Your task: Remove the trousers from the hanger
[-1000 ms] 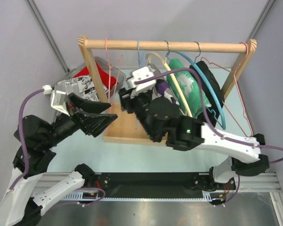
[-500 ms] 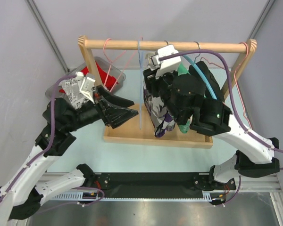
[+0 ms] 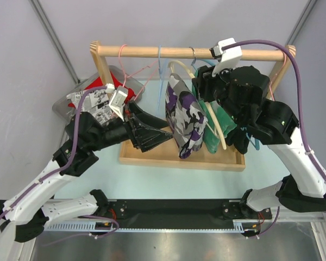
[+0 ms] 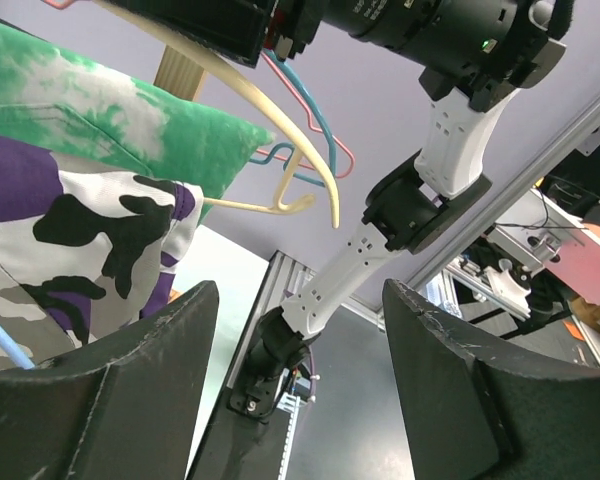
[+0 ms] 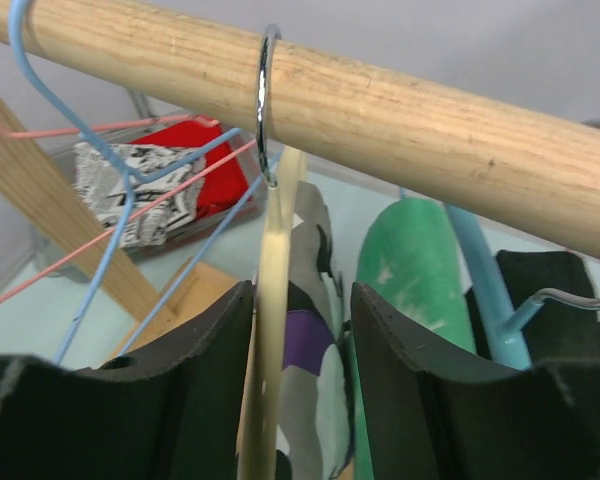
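Note:
The purple, white and black camo trousers (image 3: 187, 117) hang folded over a cream hanger (image 5: 270, 350) whose metal hook (image 5: 265, 100) sits on the wooden rod (image 3: 152, 52). My right gripper (image 5: 302, 295) is open just below the rod. The cream hanger's neck stands between its fingers, close to the left finger (image 5: 180, 390). My left gripper (image 3: 167, 132) is open and empty, pointing at the left side of the camo trousers (image 4: 80, 240), just short of them.
Green trousers (image 3: 214, 117) and a black garment (image 3: 242, 98) hang right of the camo pair. Empty blue (image 5: 100, 150) and pink (image 3: 127, 70) hangers hang on the left. A bin with red and newsprint clothes (image 3: 98, 92) stands behind the rack's left post. A wooden base tray (image 3: 152, 155) lies below.
My right arm has moved level from over the hanging clothes to the rod and now brackets the cream hanger's neck. My left gripper has moved right toward the camo trousers.

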Action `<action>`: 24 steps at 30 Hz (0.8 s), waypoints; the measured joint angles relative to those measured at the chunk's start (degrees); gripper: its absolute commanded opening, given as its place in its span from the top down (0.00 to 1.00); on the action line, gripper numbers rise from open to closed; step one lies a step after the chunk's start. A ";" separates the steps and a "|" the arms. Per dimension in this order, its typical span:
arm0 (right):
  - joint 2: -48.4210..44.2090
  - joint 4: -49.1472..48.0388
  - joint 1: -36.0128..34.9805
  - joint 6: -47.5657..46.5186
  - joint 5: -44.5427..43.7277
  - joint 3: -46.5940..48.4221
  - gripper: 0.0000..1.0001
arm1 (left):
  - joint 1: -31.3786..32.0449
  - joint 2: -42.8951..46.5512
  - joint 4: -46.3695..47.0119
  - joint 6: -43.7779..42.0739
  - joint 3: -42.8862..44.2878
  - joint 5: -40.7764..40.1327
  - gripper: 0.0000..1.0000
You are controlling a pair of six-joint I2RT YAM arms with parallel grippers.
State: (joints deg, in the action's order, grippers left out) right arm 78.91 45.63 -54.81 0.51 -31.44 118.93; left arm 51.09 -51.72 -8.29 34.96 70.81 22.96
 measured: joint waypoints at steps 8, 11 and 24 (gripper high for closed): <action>-0.26 0.87 6.23 6.64 14.43 -1.33 0.60 | 0.22 0.20 0.42 -0.48 0.02 -0.94 0.28; -0.26 0.72 7.39 8.94 17.90 -1.97 0.60 | 0.31 -0.02 -0.57 -2.19 0.37 -3.98 0.27; -0.55 -6.93 8.59 17.14 23.52 -8.26 0.76 | 0.52 -13.97 -2.97 -9.64 14.64 -14.49 0.37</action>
State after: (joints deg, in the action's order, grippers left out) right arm 78.37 38.70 -46.22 17.65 -7.92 110.67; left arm 51.62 -65.69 -11.27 25.32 85.45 8.47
